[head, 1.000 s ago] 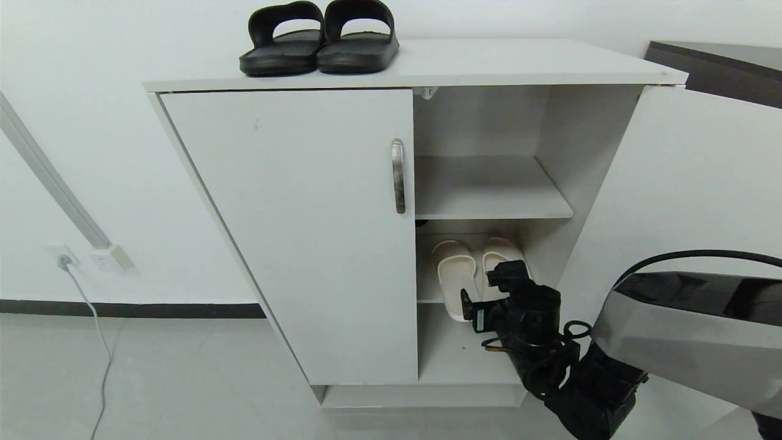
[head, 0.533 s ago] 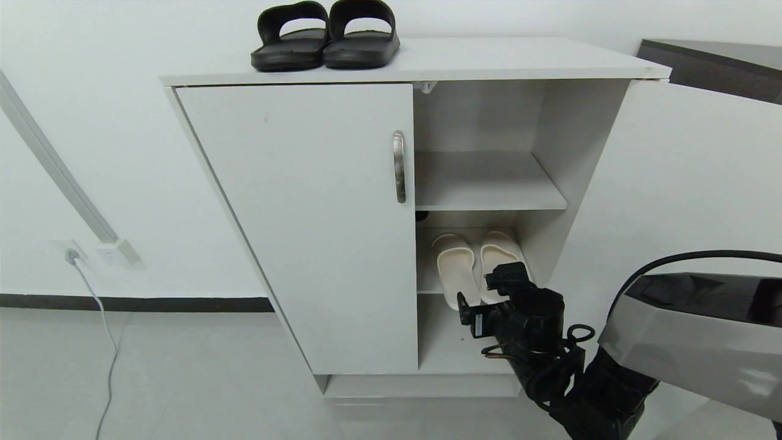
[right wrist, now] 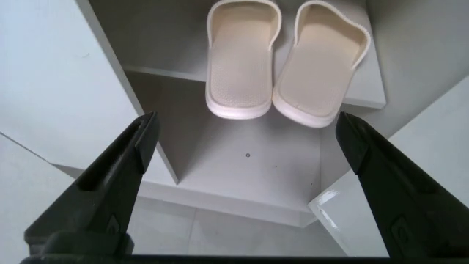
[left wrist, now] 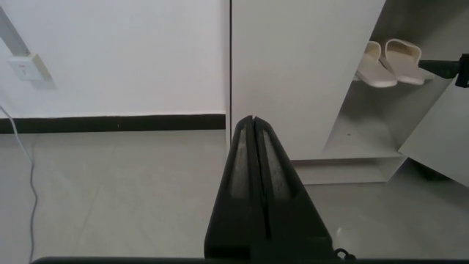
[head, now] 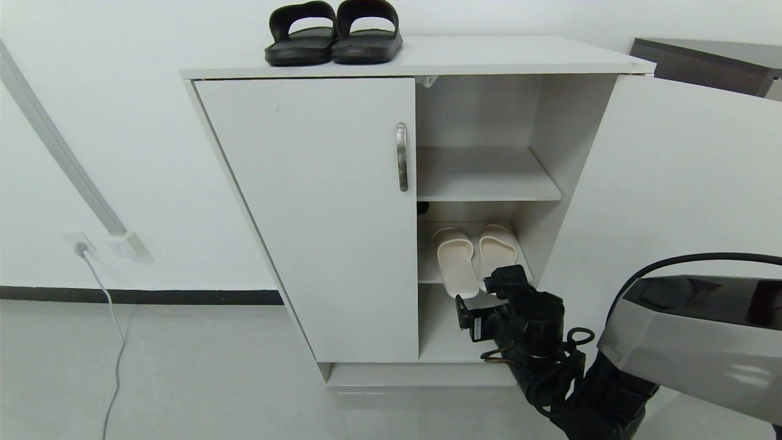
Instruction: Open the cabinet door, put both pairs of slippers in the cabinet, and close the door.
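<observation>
Gaping before the shelved cream slippers (head: 455,260), the right pincer (head: 486,293) is being held empty, the left pincer (left wrist: 253,125) closed, black slippers (head: 366,46) atop the cabinet (head: 317,214).

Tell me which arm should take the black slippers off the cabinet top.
Probably right: the right gripper is open and empty before the cabinet. The left gripper is shut, farther back, though the black slippers lie leftward.

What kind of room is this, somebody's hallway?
Likely a hallway, or a bare room staged as one: a white shoe cabinet stands against a plain wall, with cream slippers on a shelf inside, black slippers on top, and a glossy floor.
</observation>
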Controlling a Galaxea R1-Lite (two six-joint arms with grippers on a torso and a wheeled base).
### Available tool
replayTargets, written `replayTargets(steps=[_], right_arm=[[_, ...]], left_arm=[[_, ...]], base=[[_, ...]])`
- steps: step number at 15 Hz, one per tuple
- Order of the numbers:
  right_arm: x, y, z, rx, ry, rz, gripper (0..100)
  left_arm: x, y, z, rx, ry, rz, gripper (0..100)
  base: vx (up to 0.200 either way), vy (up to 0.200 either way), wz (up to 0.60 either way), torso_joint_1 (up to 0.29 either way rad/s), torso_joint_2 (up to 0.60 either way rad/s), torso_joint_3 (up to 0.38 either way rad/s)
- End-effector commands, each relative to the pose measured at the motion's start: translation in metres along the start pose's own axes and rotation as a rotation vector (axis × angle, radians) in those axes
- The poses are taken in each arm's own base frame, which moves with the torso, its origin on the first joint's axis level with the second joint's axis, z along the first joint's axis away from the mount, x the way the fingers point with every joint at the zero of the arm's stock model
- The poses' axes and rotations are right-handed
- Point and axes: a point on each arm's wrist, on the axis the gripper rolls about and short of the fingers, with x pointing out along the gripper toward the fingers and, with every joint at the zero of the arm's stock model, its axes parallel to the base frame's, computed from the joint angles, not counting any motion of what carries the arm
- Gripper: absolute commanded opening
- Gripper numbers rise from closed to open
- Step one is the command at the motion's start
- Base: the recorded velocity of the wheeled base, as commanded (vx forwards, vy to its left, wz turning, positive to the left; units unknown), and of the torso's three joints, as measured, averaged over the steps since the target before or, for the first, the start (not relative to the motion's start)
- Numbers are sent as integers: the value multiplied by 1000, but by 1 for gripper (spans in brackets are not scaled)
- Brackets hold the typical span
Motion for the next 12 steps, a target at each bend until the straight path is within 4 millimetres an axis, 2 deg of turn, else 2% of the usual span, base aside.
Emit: replayTargets(steps=[1,12], right_arm=[[1,0,-3,-3,6,-1,100],[1,-1,-3,-5,8,-4,100]], left_arm=[[0,0,0,-1,1,2,0],[0,0,0,1,1,-1,0]], base=[[0,0,0,0,0,0],[0,0,0,0,0,19]])
